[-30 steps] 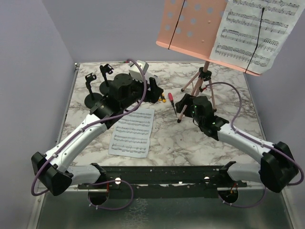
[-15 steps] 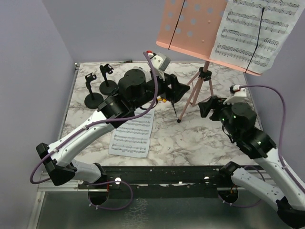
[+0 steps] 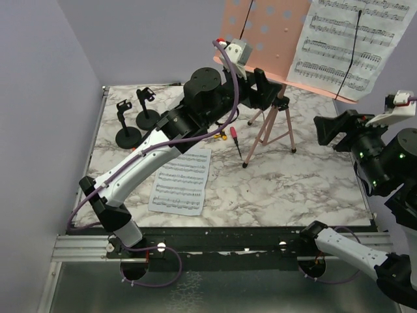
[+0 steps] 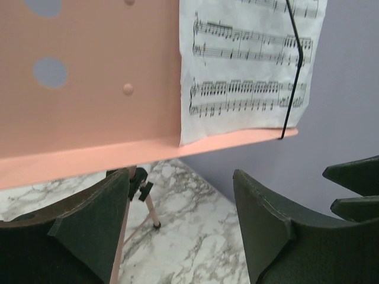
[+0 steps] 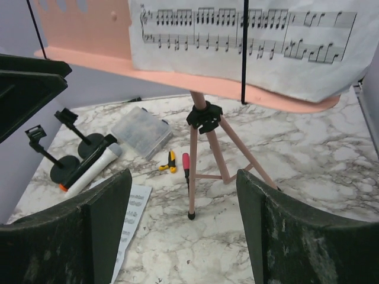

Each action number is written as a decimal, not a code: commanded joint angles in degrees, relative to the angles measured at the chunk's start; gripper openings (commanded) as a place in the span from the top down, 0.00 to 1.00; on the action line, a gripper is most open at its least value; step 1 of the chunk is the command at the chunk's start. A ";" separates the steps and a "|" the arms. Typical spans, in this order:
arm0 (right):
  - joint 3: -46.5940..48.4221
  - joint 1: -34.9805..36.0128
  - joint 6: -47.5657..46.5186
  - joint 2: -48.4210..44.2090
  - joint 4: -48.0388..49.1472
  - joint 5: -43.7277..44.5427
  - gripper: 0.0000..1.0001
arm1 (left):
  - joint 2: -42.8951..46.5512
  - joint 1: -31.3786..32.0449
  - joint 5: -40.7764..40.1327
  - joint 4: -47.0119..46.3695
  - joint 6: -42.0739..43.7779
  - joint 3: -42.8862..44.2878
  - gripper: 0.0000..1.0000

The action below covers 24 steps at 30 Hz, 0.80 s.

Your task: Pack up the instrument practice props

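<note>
The pink tripod (image 3: 273,124) stands at the back of the table, and its perforated desk (image 3: 260,39) holds a white sheet-music page (image 3: 345,39) under a black wire clip. My left gripper (image 3: 266,90) is open and empty, raised just below the desk's lower lip (image 4: 89,154). My right gripper (image 3: 328,130) is open and empty, high at the right and facing the tripod (image 5: 204,148). A second page (image 3: 181,179) lies on the table. Two black mic holders (image 3: 127,134) stand at the back left. The grey-headed microphone (image 5: 89,173) and the black one (image 5: 89,161) lie beside them.
A clear plastic box (image 5: 141,130) sits behind the microphones. A red screwdriver (image 3: 232,134) and yellow-handled pliers lie by the tripod's front leg. Purple walls close in the left, back and right sides. The left arm hides the microphones from the top camera.
Both arms rose off the table. The left gripper moved up and right to the desk's lower edge. The right arm swung up and to the right, away from the tripod.
</note>
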State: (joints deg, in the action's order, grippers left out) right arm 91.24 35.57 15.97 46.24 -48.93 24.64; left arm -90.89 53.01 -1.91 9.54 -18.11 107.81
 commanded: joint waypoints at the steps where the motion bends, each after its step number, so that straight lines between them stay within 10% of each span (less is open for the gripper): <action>1: 8.64 0.31 -1.21 7.76 -10.16 5.84 0.26 | -4.26 0.38 -3.03 -0.18 1.51 8.13 0.27; 24: 18.07 0.35 -21.89 17.46 12.91 22.81 0.23 | -19.92 0.34 -1.27 -3.31 -1.76 25.29 0.28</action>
State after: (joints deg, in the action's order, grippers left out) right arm 106.34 35.64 2.11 59.55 -40.75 42.94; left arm -110.02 53.01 -3.84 8.23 -18.46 130.34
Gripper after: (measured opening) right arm 0.774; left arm 0.722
